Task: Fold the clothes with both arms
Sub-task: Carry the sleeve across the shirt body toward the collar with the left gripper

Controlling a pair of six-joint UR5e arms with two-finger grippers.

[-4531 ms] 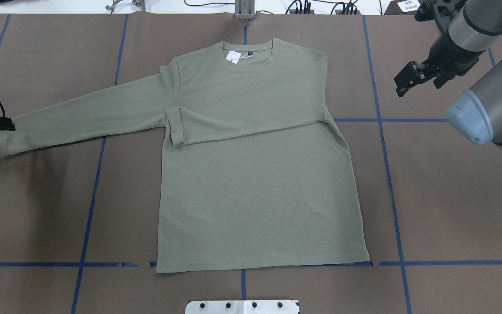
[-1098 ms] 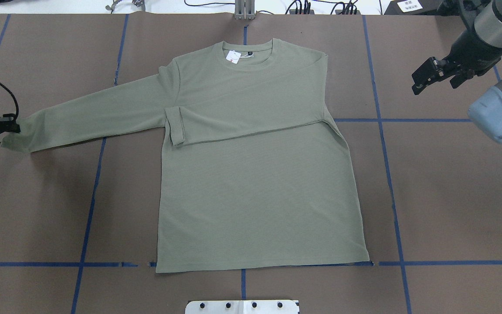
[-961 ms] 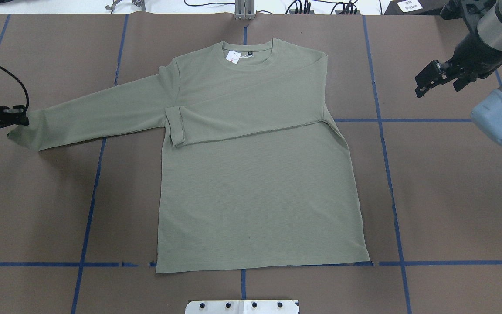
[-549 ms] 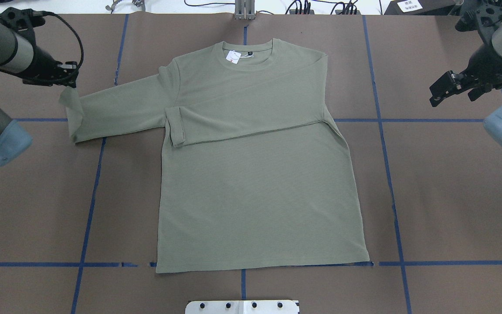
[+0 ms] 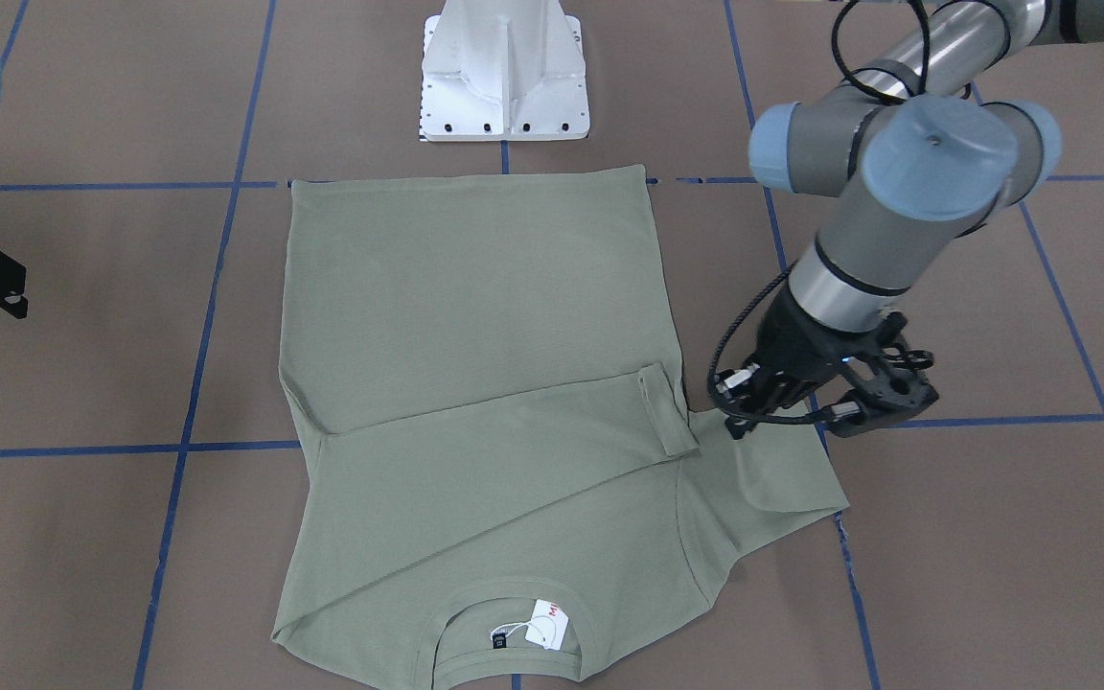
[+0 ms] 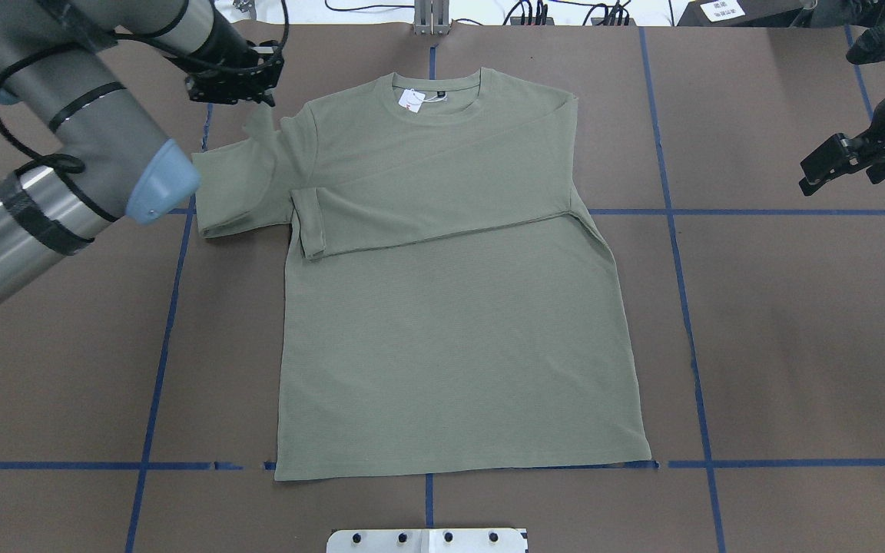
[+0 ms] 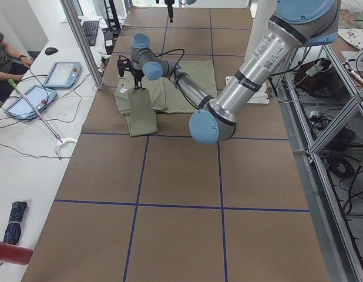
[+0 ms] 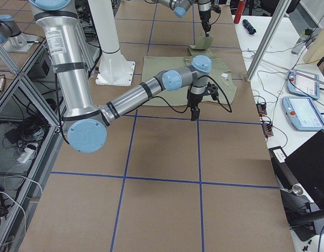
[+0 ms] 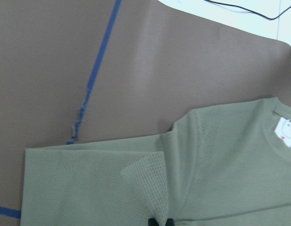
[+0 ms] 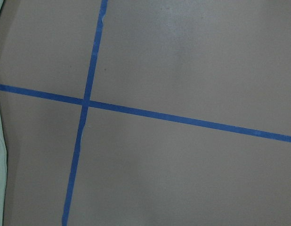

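Sleeve (image 6: 239,180) now inboard, in left gripper (image 6: 258,100)

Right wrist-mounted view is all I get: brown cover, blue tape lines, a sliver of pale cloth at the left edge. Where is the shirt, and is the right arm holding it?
Observer: The olive-green long-sleeved knit shirt lies flat mid-table. The right gripper hangs beside it over the brown table cover, jaws open, holding nothing.
Operator: And the left arm?
Observer: The left gripper pinches one sleeve's cuff, raised near the shoulder, so that sleeve doubles back on itself.
Operator: Anything already folded?
Observer: Yes, the other sleeve lies across the chest, its cuff near the opposite side.
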